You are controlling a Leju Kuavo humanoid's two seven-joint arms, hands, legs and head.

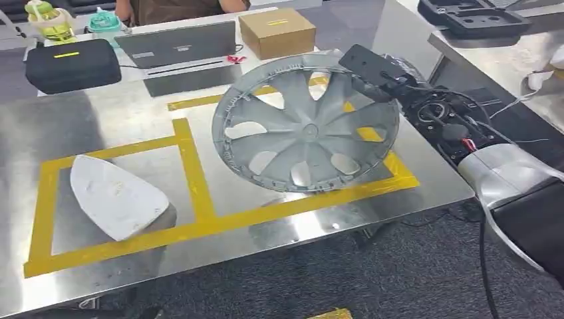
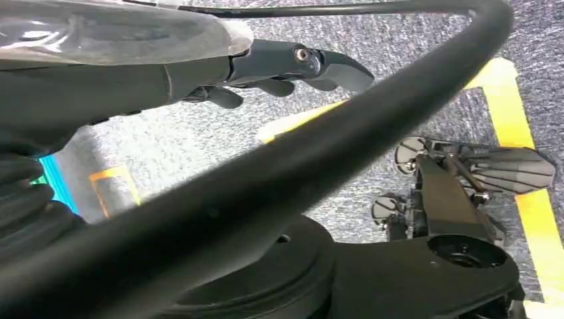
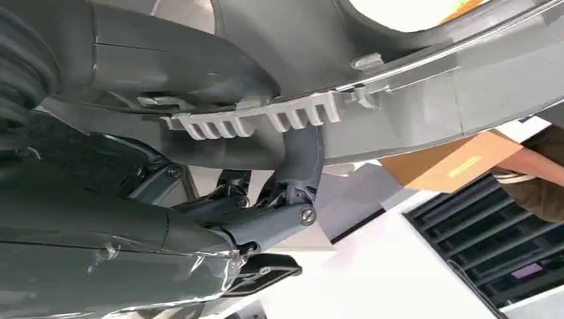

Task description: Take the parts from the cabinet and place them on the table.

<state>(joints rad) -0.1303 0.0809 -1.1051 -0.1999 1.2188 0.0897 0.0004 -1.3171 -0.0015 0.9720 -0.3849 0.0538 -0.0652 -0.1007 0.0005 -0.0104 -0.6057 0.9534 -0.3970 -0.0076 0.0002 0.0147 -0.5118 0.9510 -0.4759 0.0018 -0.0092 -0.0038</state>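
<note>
While right hand (image 3: pixel 266 219) fingers (image 3: pixel 302 159) grip wheel cover (image 1: pixel 306 123) rim — left hand (image 2: pixel 292 66) loosely spread, holding nothing

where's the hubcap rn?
Head view: hubcap tilted over the table's right yellow-taped box, held at its rim by the right hand, right of the white part.

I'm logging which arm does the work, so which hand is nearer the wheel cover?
Right. The right hand grips the wheel cover at its rim over the table. The left hand hangs low over the floor, away from it.
</note>
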